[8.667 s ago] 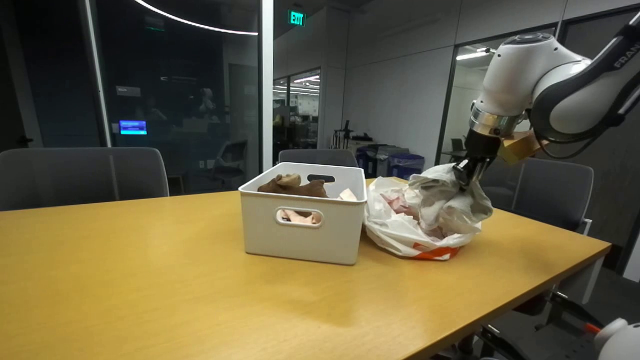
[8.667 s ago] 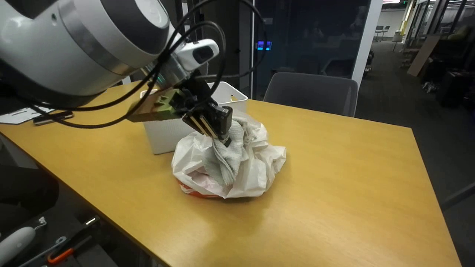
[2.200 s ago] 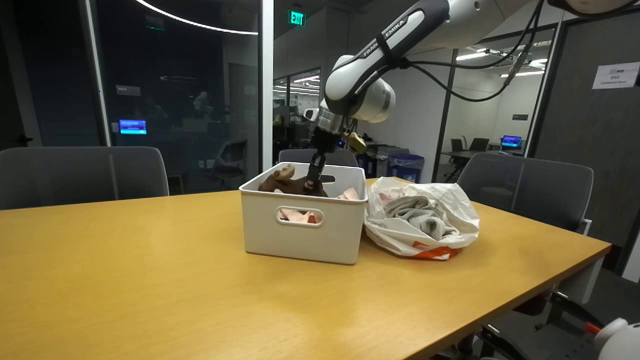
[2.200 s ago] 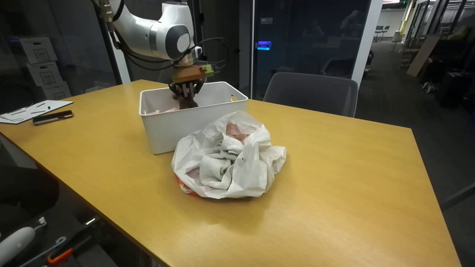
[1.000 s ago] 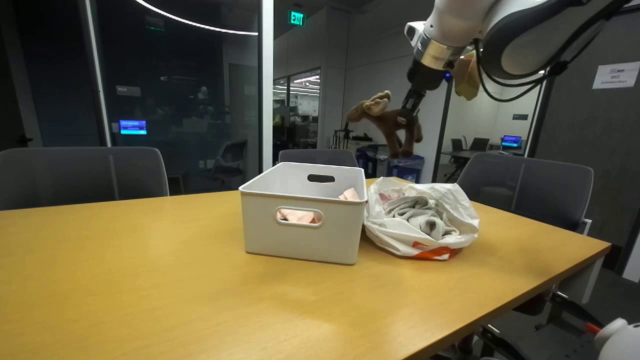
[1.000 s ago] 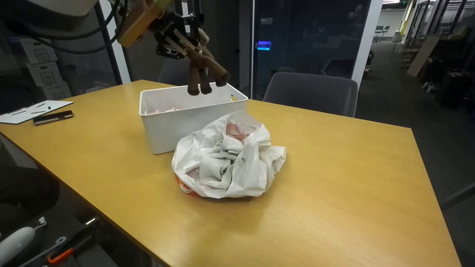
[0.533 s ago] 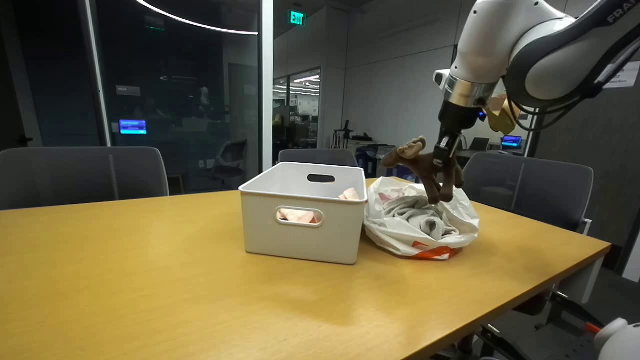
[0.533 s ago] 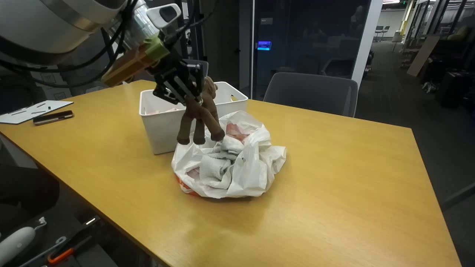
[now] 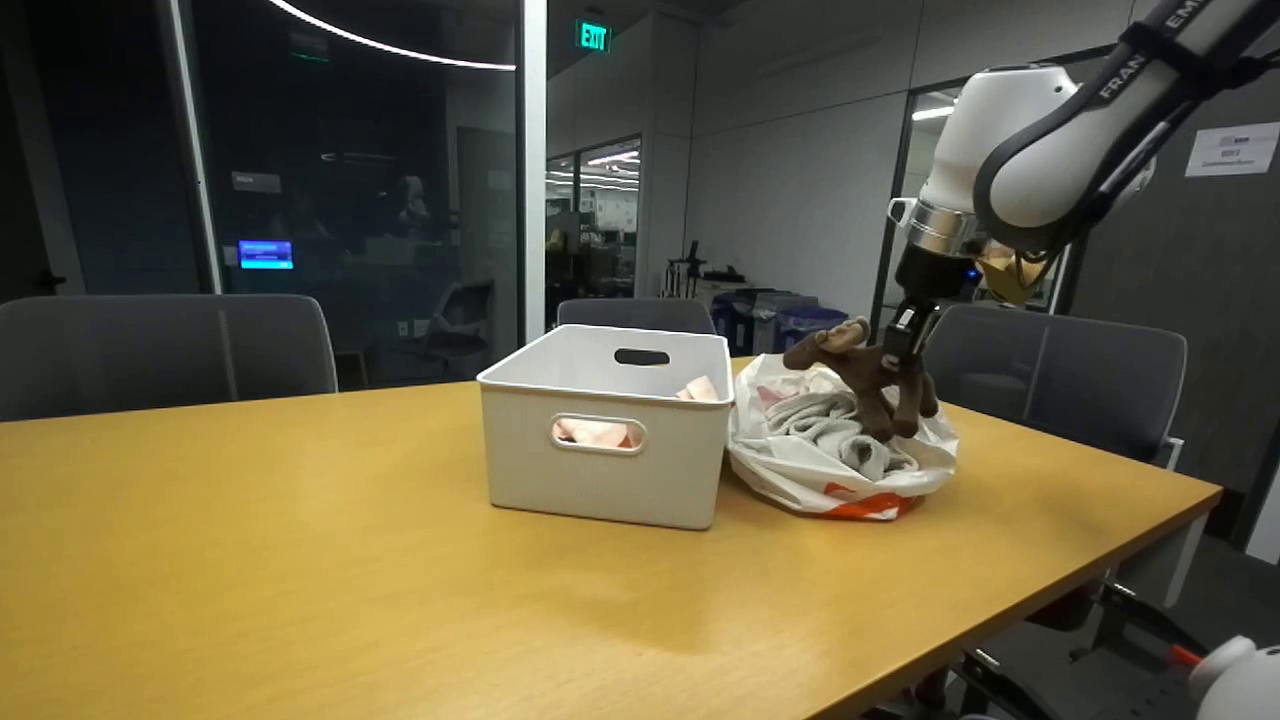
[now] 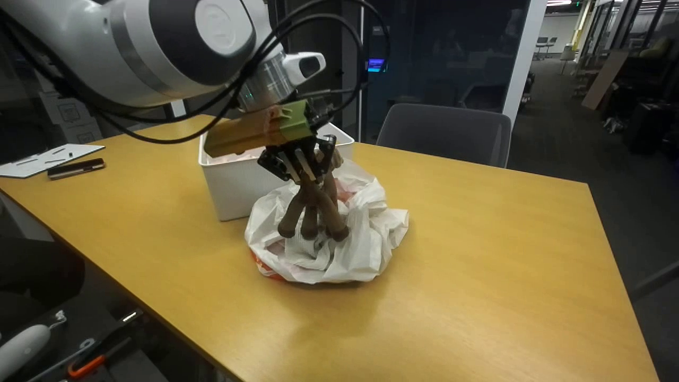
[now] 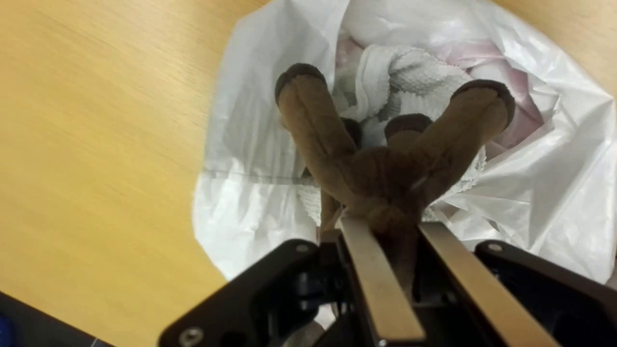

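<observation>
**Toy (image 9: 866, 380) pinched over the bag (image 9: 780, 477): likely faults**

In both exterior views I have the toy over the bag's mouth, legs splayed downward. I judge three hazards. (a) Tipping: its head points toward the bin (image 9: 600, 485) and appears near the bag's edge, so an off-centre release could roll it onto the table (image 9: 300, 560). (b) Snagging: the hooves hang low over the towel (image 9: 835, 430) and might catch a fold; whether they touch it, I cannot tell. Loose plastic around the opening could also foul my fingers (image 11: 378, 284) if I go lower, dragging the light bag. (c) Slipping: soft plush may squeeze out, should the pinch have only a shallow fold. End effector: in the wrist view my gripper (image 11: 390, 224) is clamped on the toy's body, a narrow gap between the tips filled with brown plush. All four legs hang clear of the fingers.
</observation>
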Controlling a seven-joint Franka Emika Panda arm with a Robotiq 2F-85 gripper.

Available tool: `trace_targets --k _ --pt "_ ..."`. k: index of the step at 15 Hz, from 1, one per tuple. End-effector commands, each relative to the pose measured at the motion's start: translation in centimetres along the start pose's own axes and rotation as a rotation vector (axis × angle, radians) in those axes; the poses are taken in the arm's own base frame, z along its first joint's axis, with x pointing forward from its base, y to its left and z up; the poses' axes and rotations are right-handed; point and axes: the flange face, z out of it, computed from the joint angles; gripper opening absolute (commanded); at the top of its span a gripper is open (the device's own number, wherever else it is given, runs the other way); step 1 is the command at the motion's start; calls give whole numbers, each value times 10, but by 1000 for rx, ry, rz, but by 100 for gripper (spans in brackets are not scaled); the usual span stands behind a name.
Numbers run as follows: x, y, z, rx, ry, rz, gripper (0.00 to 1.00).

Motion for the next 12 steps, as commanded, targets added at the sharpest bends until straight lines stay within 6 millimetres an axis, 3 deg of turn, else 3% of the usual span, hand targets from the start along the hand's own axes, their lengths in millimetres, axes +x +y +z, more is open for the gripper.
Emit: trace_targets --k 1,4,8,12 --pt "22 -12 36 109 36 -16 17" --pt "32 -25 36 209 38 7 17" --pt "45 6 53 166 70 -31 18" --pt "39 34 79 146 0 17 18"
